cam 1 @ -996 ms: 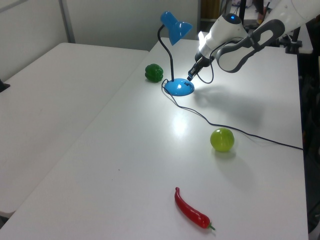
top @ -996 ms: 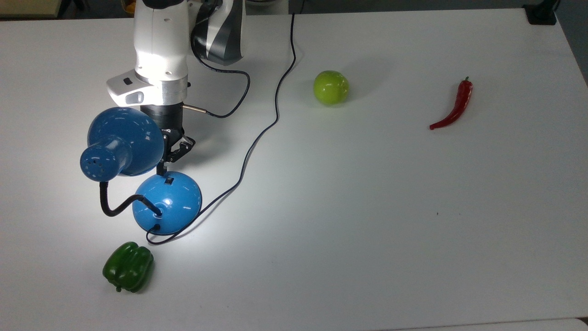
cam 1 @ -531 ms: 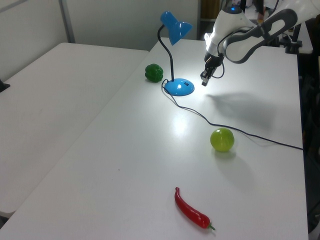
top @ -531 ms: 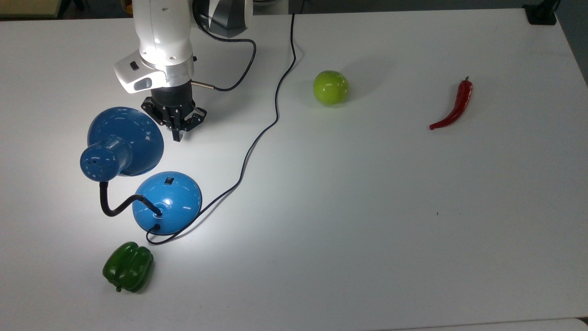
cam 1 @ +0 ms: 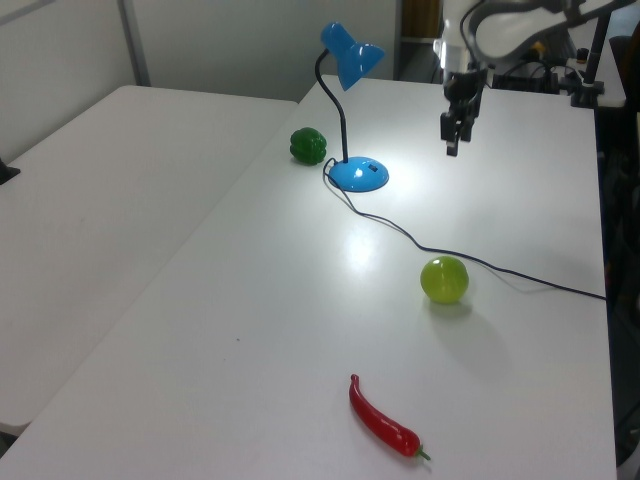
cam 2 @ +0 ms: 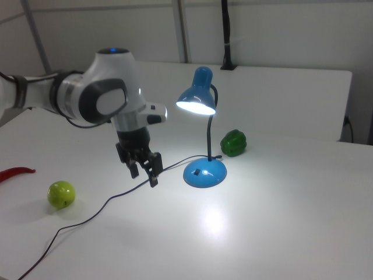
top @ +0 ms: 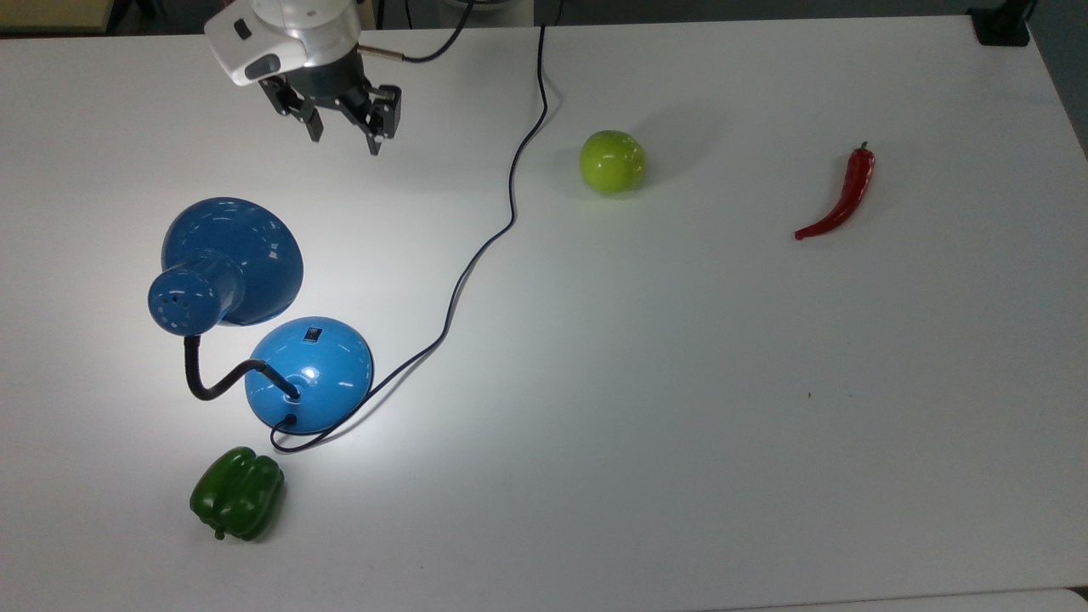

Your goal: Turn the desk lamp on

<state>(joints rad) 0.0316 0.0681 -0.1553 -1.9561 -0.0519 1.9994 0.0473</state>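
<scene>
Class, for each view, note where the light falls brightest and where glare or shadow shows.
Top view: a bright pool on the table beside the desk lamp, with glossy highlights on its shade. Left view: a bright patch just past the lamp's base. Right view: the shade's mouth glows, with a bright spot below it. The green apple casts a soft shadow.

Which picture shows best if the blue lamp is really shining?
The right view: you look under the desk lamp shade and see the bulb glowing white. The top view shows the shade's back, the left view its side; both show a bright patch on the table.
</scene>
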